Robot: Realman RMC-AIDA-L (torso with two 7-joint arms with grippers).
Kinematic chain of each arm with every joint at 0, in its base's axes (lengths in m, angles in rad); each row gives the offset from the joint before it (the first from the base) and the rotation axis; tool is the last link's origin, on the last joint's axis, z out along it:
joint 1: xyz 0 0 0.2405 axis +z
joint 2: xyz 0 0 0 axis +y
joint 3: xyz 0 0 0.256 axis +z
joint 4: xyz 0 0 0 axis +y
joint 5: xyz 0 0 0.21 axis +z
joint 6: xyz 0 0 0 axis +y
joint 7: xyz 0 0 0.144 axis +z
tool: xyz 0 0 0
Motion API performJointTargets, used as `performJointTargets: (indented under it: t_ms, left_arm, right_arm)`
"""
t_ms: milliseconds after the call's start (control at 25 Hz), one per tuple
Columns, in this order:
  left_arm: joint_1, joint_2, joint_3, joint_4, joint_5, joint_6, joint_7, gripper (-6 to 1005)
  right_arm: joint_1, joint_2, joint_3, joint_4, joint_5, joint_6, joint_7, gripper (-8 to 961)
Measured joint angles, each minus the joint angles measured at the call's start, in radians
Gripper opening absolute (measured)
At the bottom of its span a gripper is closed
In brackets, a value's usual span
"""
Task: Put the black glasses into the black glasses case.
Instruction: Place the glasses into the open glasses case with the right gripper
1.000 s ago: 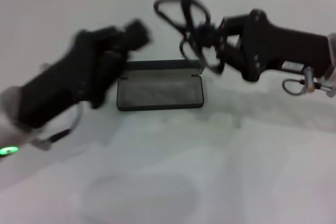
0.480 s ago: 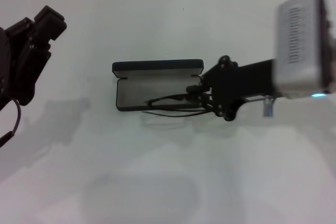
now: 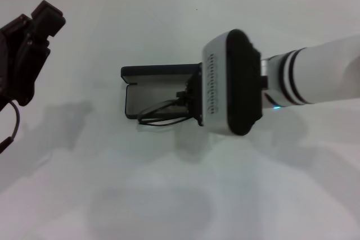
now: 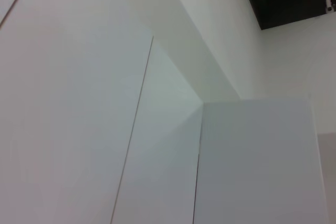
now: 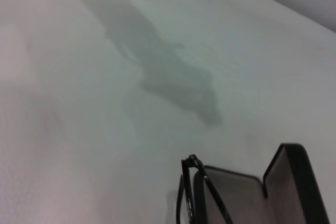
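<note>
Head view, black glasses (image 3: 160, 113) over open black glasses case (image 3: 152, 85), no legible lettering

We see a black left gripper (image 3: 31, 43) with a dangling cable; the right arm (image 3: 315, 77) is white, black-banded, with a vented grey wrist housing (image 3: 228, 85).

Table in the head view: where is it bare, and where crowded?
Bare: the table in front of the case, and the strip between case and left gripper. Crowded: at the case, where the right arm holds the glasses over its front edge.
</note>
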Motion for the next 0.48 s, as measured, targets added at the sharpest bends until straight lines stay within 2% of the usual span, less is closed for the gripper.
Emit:
performJointTargets:
  t_ms: [240,480]
  left_arm:
    - [0.001,-0.002,-0.008,0.0,0.001,-0.001,-0.003,89]
    - [0.001,-0.002,-0.008,0.0,-0.001,-0.001,-0.005,89]
  right_arm:
    - [0.002,0.001,-0.067,0.024,-0.043,0.134,0.035,76]
    - [-0.011,0.001,-0.091,0.073,-0.071,0.252,0.043,76]
